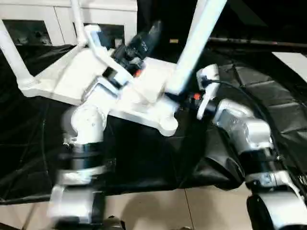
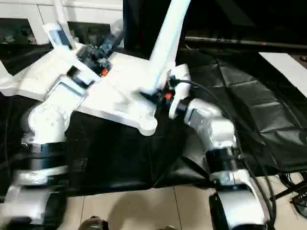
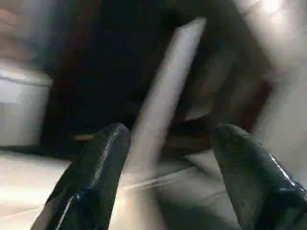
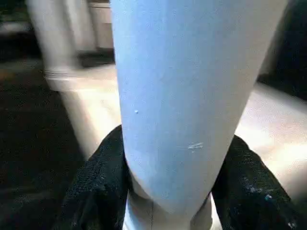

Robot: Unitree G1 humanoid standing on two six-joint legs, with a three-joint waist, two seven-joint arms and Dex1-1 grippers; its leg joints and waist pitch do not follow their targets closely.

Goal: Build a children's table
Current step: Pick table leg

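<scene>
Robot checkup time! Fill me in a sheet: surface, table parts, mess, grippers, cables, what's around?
Surface: black cover on the work table.
Job's things: white tabletop lying underside up; legs standing in corner sockets, including the far-left leg; the near-right leg loose in the right gripper.
Clutter: nothing seen.
Grippers: left gripper open, holding nothing; right gripper clamped on the near-right leg.
Cables: black cable over the right wrist.
Surroundings: white cabinet behind; tiled floor.
</scene>
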